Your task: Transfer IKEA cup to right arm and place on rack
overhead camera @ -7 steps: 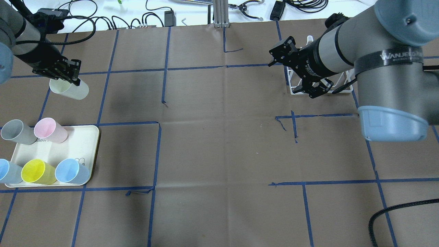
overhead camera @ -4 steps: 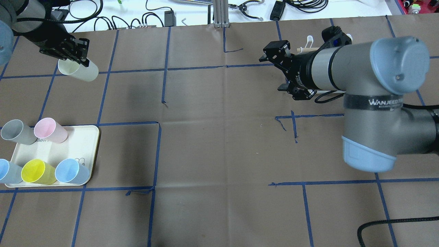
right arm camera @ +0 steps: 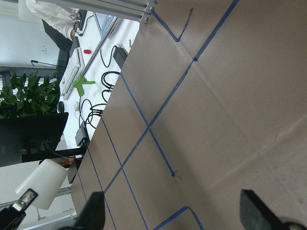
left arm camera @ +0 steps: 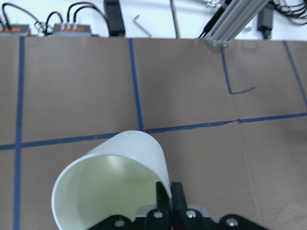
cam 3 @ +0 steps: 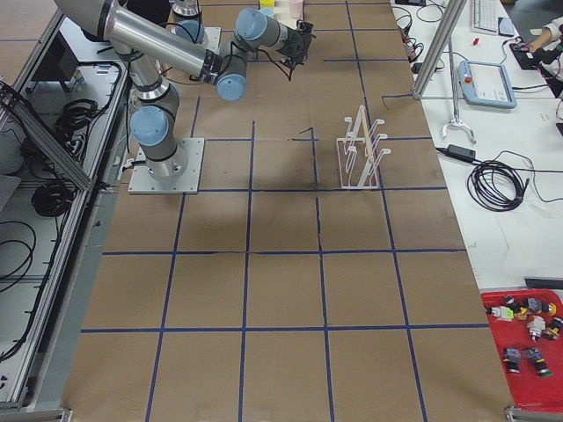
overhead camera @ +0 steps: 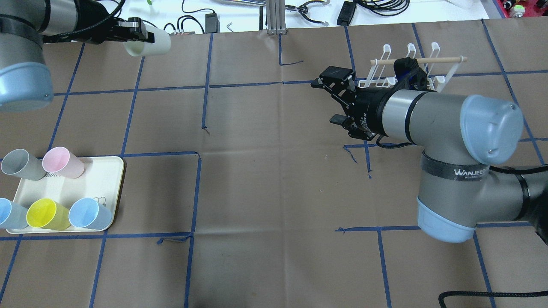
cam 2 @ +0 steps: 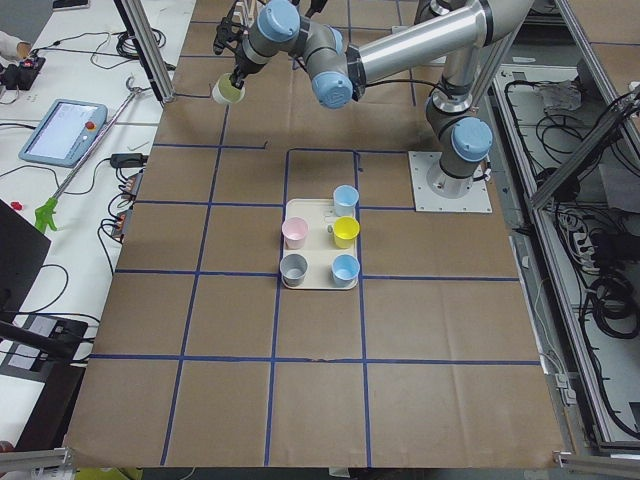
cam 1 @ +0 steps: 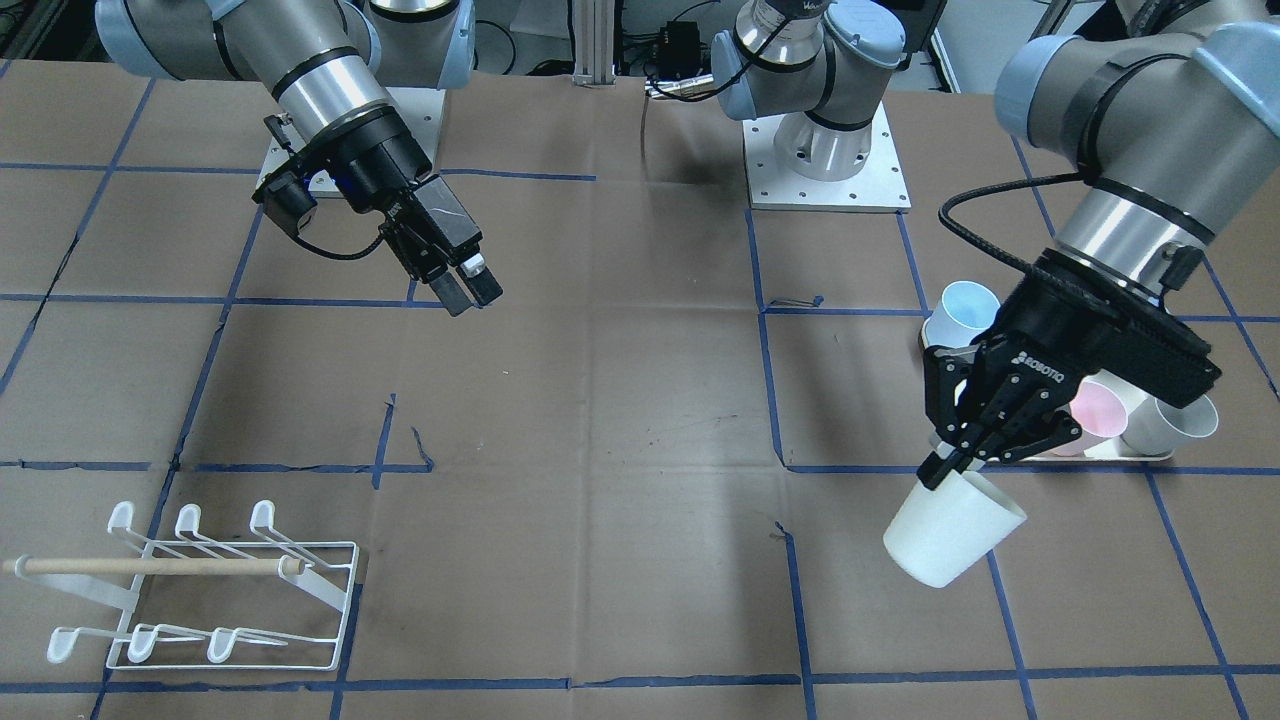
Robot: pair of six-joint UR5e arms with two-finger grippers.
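My left gripper (overhead camera: 136, 37) is shut on the rim of a cream-white cup (overhead camera: 150, 42) and holds it in the air, tilted on its side, over the table's far left. The front view shows the gripper (cam 1: 968, 462) pinching the cup (cam 1: 950, 535). The left wrist view shows the cup's open mouth (left arm camera: 108, 189). My right gripper (overhead camera: 330, 101) is open and empty, pointing left toward the table's middle, its jaws wide apart in the right wrist view (right arm camera: 175, 215). The white wire rack (overhead camera: 441, 60) stands behind the right arm in the top view.
A cream tray (overhead camera: 100, 173) at the near left holds grey (overhead camera: 21, 164), pink (overhead camera: 62, 162), yellow (overhead camera: 47, 214) and two blue cups. Cables and tools (overhead camera: 192, 21) lie beyond the table's far edge. Blue tape lines cross the brown table.
My left gripper has carried the cup toward the far edge and rightward. My right arm has swung away from the rack toward the table's middle, uncovering the rack.
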